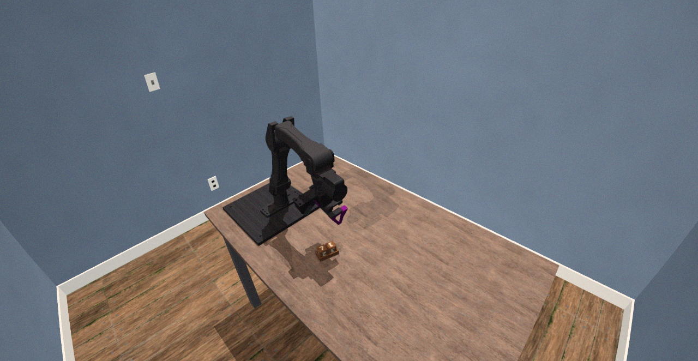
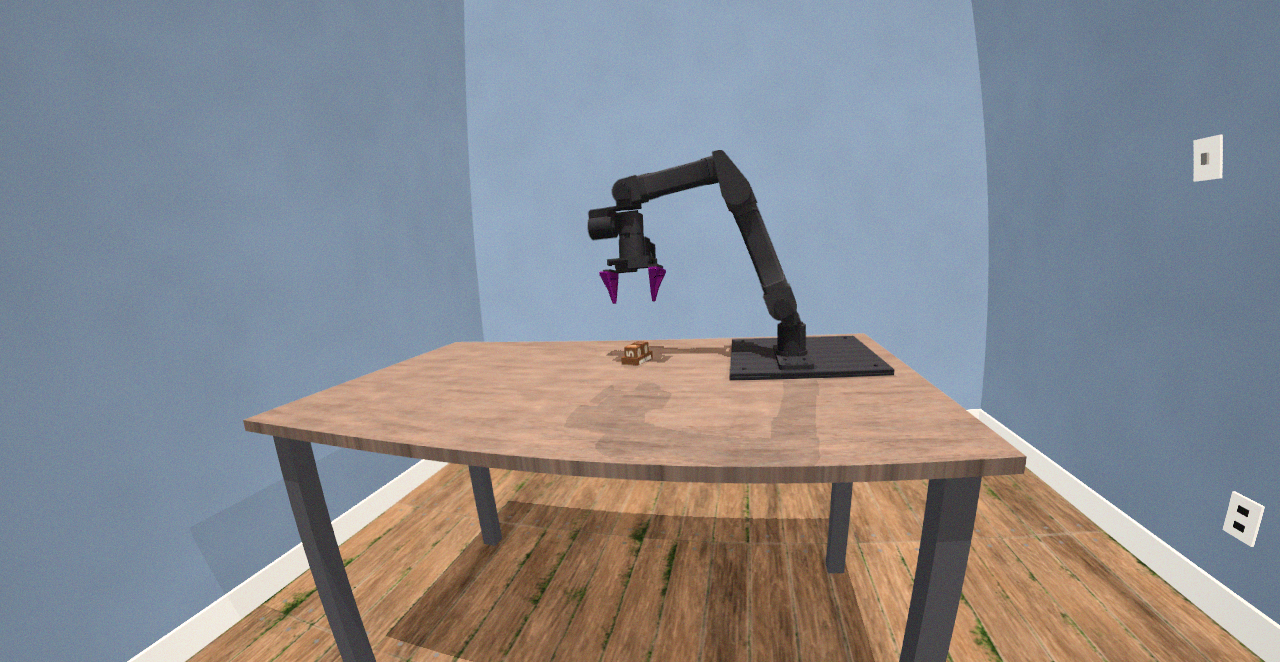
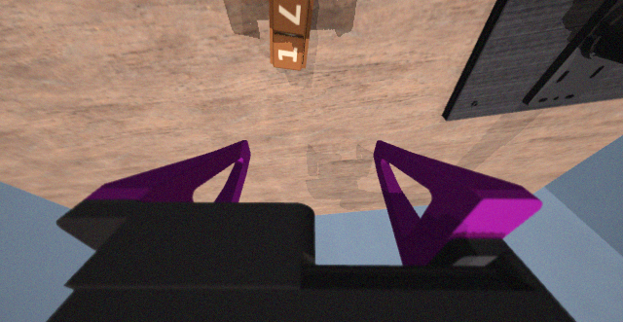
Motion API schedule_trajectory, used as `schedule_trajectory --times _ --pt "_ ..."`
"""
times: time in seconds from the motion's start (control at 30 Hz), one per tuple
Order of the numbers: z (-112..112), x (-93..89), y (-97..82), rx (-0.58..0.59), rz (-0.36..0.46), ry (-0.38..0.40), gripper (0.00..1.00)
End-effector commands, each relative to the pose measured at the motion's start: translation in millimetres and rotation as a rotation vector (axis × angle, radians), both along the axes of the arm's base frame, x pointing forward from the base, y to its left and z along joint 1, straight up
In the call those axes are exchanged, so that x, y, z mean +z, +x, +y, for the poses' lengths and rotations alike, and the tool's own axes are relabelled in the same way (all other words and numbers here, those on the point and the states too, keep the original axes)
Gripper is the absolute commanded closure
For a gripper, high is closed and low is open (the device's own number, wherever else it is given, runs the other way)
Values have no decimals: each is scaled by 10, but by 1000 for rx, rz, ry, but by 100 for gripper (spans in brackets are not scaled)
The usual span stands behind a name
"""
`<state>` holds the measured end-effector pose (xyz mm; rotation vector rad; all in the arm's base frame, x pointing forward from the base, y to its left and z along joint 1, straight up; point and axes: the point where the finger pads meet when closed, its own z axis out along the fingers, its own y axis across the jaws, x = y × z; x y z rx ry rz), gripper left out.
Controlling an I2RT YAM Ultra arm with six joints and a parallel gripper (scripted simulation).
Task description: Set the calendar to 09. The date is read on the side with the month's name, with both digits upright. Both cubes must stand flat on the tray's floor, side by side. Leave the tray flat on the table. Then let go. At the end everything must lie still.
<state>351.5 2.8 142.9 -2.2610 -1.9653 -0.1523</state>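
Observation:
A small brown tray [image 1: 328, 258] [image 3: 270, 1] lies on the table, with two brown cubes side by side in it. The left cube in the top view [image 1: 321, 250] has a 7 on top; this 7 cube [image 3: 284, 3] is the upper one in the wrist view. The other cube [image 1: 331, 247] [image 3: 297, 44] has a 1 on top. In the top view their front faces carry small digits that I cannot read surely. The month's name is not readable. My gripper [image 2: 633, 302] [image 3: 311, 147] is open and empty, pointing down high above the tray.
The black base plate [image 1: 258, 235] [image 2: 760, 371] [image 3: 467, 84] carries the arm and lies on the wooden table [image 1: 414, 281] [image 2: 447, 407] [image 3: 122, 93], to one side of the tray. Blue walls stand around the table. Arm shadows fall around the tray.

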Motion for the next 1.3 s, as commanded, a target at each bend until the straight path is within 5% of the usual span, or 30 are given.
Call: schedule_trajectory --times 0.0,0.1,0.83,1.03,1.1,1.13,1.27 --pt "-475 102 61 -100 -12 -144 0" --pt "-650 112 86 -140 -11 -178 0" --pt "-654 106 87 -141 -11 -179 0" --pt "-657 -400 101 -141 -11 -179 0" --pt "-657 -443 98 -141 -11 -179 0" --pt "-657 -443 98 -141 -11 -179 53" --pt "-657 -443 98 -141 -11 -179 53"
